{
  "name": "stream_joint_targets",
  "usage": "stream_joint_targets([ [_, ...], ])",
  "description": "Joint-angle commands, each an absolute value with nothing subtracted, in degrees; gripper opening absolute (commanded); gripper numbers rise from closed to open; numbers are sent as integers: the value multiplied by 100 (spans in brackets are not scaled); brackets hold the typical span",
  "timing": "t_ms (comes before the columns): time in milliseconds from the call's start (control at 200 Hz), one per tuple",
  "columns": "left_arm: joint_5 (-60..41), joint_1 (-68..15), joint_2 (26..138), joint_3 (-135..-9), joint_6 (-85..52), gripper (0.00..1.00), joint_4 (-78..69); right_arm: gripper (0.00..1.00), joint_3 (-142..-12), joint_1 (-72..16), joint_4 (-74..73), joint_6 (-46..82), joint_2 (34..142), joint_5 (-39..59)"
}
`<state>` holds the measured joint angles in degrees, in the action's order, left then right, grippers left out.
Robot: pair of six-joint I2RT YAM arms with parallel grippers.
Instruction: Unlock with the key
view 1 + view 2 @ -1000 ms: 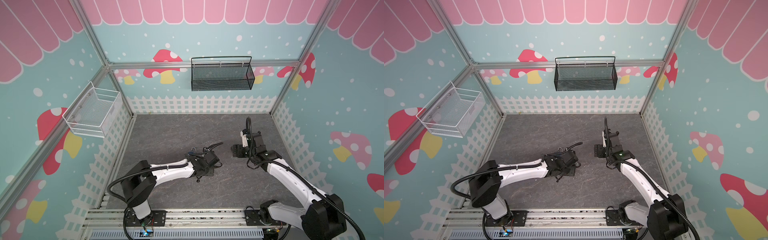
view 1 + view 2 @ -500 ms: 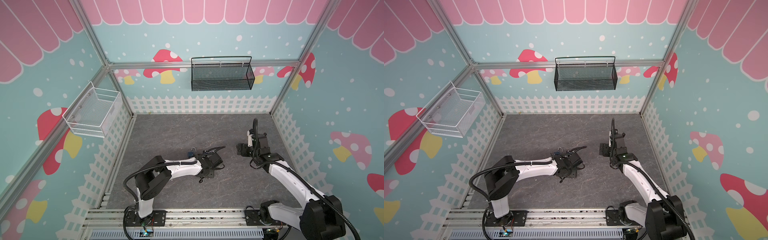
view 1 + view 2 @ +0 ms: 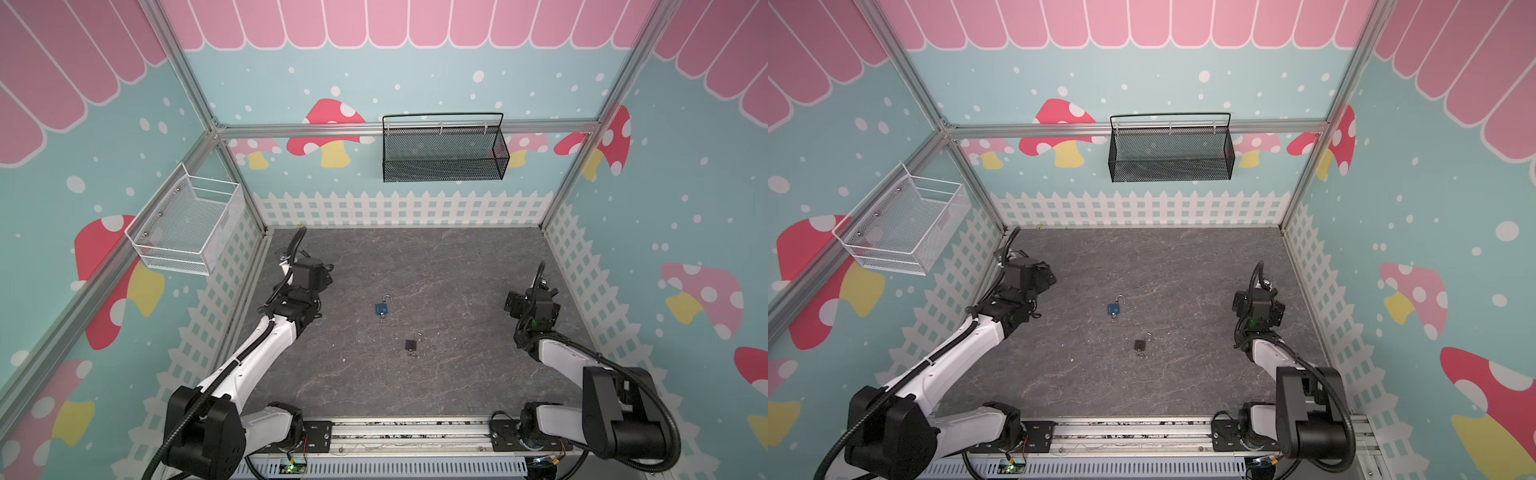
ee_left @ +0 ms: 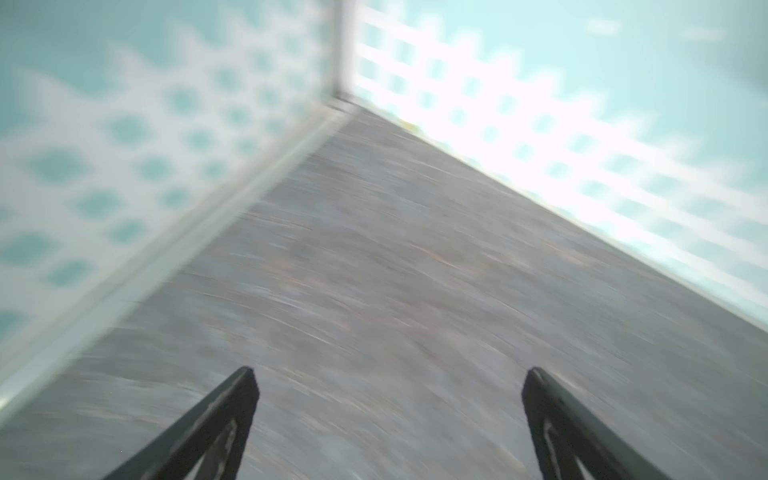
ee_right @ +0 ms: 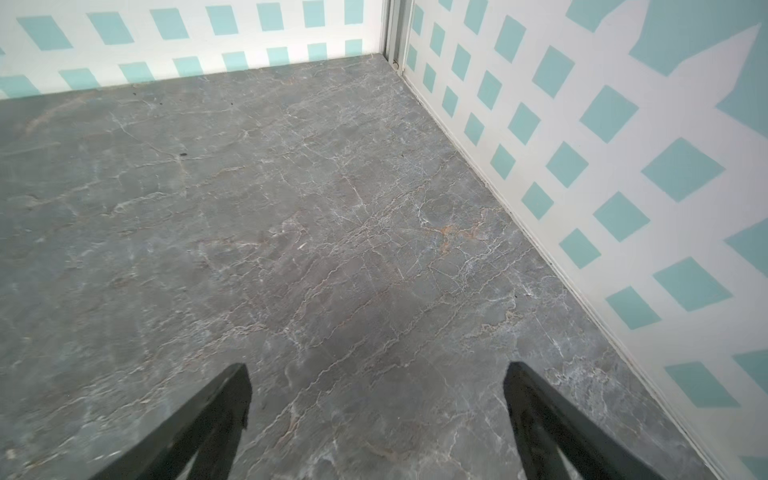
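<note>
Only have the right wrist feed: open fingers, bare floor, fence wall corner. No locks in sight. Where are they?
Observer: Mid-floor, in both top views. A blue padlock lies flat, with a black padlock apart from it, nearer the robot bases.
Operator: Left arm on either?
Observer: No. The left hand is open and empty, off toward the left side of the floor, clear of both padlocks.
Operator: Unlocked?
Observer: The blue padlock's shackle looks swung open, and something small that may be a key sticks out of its bottom end. The black one is too small to judge.
</note>
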<state>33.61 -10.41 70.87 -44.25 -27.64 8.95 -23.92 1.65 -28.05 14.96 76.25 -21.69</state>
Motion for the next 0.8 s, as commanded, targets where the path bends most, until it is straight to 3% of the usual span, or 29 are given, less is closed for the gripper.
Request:
stream_joint_targets([
  [0, 3734, -804, 7416, -3477, -1288, 99, -1152, 98, -2288, 297, -4634, 1030, 8104, -1987],
  [145, 3149, -784, 7957, -2334, -258, 99, -4188, 98, -2039, 348, -5548, 659, 8421, -951],
  [255, 2206, -538, 8121, -2079, -287, 99, -4755, 98, -1463, 308, -6515, 269, 8322, -226],
  [330, 1612, -520, 8737, -1832, -69, 99, -5747, 98, -986, 284, -8078, 59, 8852, 256],
  [365, 1560, -568, 9001, -1778, 67, 100, -6371, 98, -1203, 257, -7327, 61, 8650, 170],
  [445, 2093, -507, 8778, -2291, -330, 100, -4902, 98, -1207, 204, -7434, 23, 8754, 80],
  [795, 2218, -457, 8807, -2172, -406, 99, -5238, 98, -1239, 133, -7274, -18, 8682, -43],
])
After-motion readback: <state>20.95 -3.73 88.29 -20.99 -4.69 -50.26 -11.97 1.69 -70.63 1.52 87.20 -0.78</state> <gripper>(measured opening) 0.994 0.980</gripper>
